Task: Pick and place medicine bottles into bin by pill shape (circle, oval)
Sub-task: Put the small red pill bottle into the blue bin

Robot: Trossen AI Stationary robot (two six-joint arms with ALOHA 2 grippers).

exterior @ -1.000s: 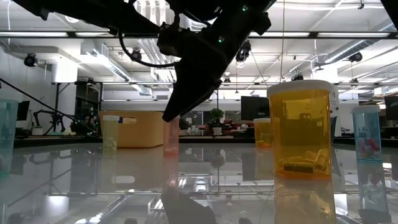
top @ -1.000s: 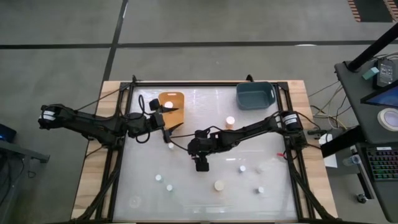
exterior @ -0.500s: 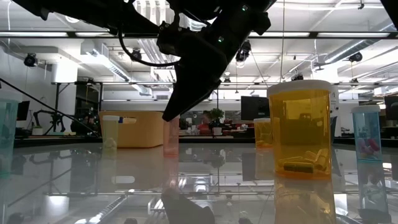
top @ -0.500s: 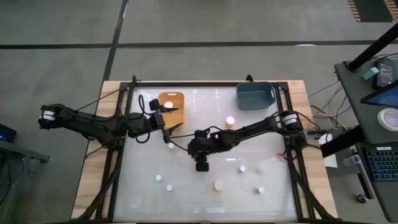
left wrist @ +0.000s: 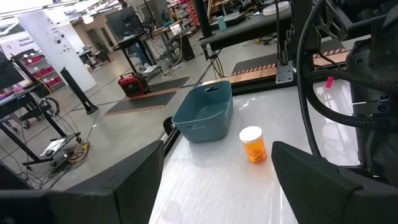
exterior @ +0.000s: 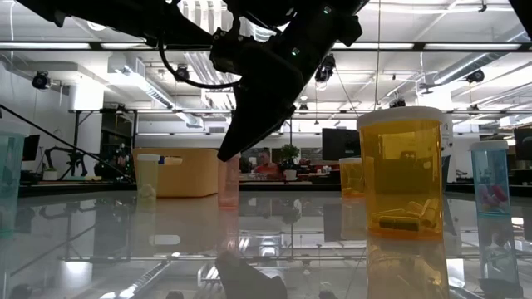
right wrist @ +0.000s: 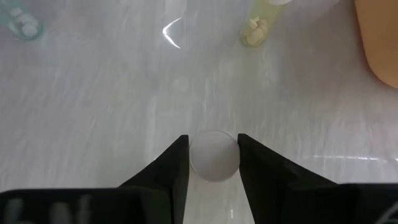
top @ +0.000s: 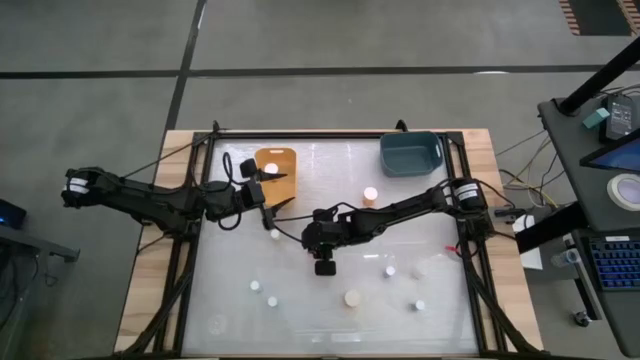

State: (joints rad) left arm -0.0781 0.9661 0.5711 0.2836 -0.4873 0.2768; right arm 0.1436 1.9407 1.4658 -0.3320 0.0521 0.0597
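Worktop: a shiny white worktop (top: 230,300) with a light wooden edge.
Floor: grey floor (top: 100,60) with dark lines across it, all around the worktop.
Side desk: a dark desk at the right with a black keyboard with coloured keys (top: 612,262) and a white roll of tape (top: 626,190).
Far room: a small red machine (left wrist: 131,83) on the floor, and a person in a red top (exterior: 264,166) far off.
Ceiling: long bright light strips (exterior: 100,46).

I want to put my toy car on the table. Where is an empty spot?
The big bare patch is the table's left side, below the orange bin. Another lies between the orange bin and the blue bin. The bottom right is crowded with little bottles, and the right gripper works mid-table.
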